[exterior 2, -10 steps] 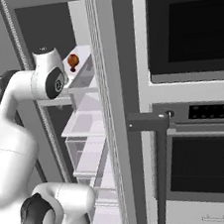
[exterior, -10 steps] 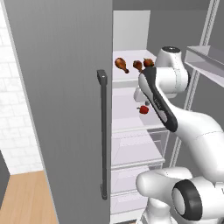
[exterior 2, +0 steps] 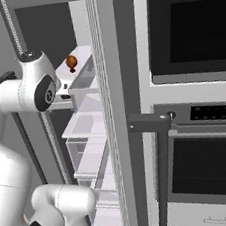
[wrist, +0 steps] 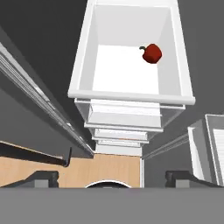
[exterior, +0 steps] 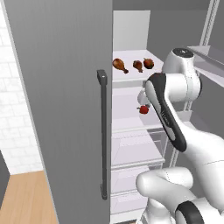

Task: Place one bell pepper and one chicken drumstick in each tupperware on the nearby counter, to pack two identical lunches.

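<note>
Well beyond open hand point(wrist: 112, 177), pepper point(wrist: 152, 53)

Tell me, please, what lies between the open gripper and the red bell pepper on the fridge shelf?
In the hand view, bare white shelf and the shelf's raised front lip lie between the gripper and the bell pepper; nothing else stands there.

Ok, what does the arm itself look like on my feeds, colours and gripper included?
The arm is glossy white with rounded, tubular links and dark grey to black joint caps; one long link carries a black panel along its side. No cables show. The gripper has two small, dark, blocky finger tips.
</note>
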Tool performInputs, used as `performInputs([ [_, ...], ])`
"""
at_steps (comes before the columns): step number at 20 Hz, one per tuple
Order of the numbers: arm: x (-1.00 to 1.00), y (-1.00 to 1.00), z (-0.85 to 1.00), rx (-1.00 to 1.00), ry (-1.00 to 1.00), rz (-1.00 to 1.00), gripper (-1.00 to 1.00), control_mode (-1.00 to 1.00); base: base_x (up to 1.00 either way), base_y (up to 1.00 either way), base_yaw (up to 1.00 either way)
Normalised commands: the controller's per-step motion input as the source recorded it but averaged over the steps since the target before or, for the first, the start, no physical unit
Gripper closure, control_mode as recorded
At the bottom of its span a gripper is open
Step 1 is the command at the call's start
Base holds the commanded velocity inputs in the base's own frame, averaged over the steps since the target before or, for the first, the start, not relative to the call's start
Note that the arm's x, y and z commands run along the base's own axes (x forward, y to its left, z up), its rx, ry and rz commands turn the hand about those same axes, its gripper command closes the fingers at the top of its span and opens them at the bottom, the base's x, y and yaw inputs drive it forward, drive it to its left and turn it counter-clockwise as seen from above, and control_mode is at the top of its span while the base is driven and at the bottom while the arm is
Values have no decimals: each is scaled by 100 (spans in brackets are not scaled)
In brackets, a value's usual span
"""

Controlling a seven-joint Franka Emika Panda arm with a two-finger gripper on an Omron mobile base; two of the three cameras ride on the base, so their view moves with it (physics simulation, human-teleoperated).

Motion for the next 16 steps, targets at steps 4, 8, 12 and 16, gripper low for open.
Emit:
performInputs([
  [4,-25,0,61,0,-51,0,-100,-100,0,0,0],
  [8,-1,0,83,0,-28,0,-100,-100,0,0,0],
  [12,0,0,74,0,-26,0,-100,-100,0,0,0],
  [16,25,1,50,0,-25,0,-100,-100,0,0,0],
])
